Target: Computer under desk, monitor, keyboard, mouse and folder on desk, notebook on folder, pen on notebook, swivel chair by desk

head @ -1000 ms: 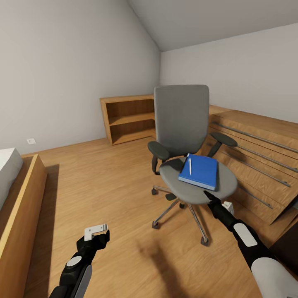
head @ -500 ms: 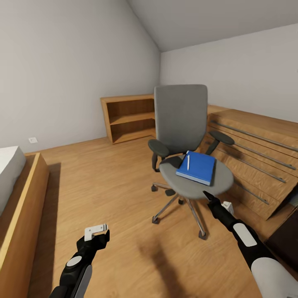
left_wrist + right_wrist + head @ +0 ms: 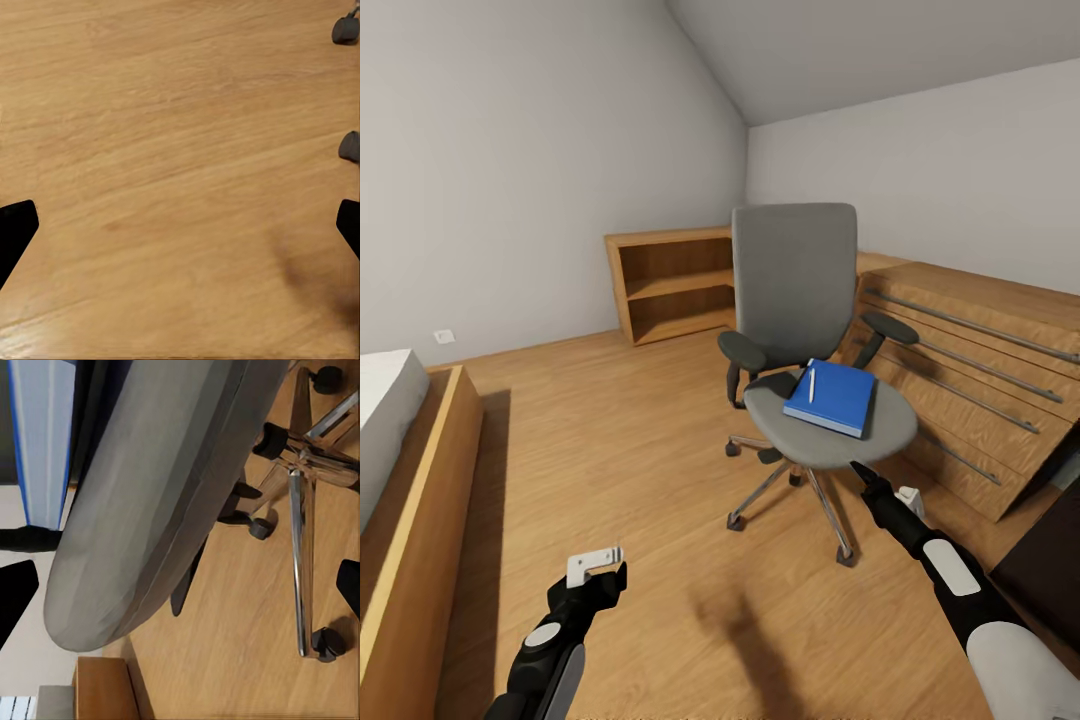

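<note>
Bright blue flat folder sits mid-frame on grey padded swivel chair; right gripper wide open, empty, should approach level over seat edge.

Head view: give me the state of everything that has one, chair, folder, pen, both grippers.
Swivel chair: upright on the floor, beside the wooden dresser.
Folder: closed, flat on the chair seat.
Pen: lying on the folder.
Left gripper: open, empty, over bare floor.
Right gripper: open, empty, just short of the seat's front edge.
</note>
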Robot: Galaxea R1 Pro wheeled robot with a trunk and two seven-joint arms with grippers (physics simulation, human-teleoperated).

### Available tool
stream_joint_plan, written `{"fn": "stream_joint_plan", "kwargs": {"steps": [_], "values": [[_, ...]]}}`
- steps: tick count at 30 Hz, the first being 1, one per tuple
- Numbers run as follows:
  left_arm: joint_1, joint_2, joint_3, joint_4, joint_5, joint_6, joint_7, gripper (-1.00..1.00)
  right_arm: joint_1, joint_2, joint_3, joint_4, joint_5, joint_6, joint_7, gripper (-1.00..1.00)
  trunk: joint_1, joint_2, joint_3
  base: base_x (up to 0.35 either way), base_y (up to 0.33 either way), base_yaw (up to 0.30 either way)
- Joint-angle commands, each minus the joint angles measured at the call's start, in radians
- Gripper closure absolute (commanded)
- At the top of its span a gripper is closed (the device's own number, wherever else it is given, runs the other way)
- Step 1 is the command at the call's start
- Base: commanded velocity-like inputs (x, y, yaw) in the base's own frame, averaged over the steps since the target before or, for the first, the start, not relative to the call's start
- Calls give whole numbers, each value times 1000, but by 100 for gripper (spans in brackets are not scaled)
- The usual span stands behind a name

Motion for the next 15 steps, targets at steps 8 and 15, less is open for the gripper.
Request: {"fn": "stream_joint_plan", "kwargs": {"steps": [8, 15], "values": [[0, 1, -2, -1, 11, 3, 8, -100, -1, 0, -3, 0, -2, 9, 2, -100, -3, 1, 18, -21, 0, 0], [0, 1, -2, -2, 11, 3, 9, -100, -1, 0, -3, 0, 12, 9, 4, -100, -5, 2, 38, -1, 0, 0]]}}
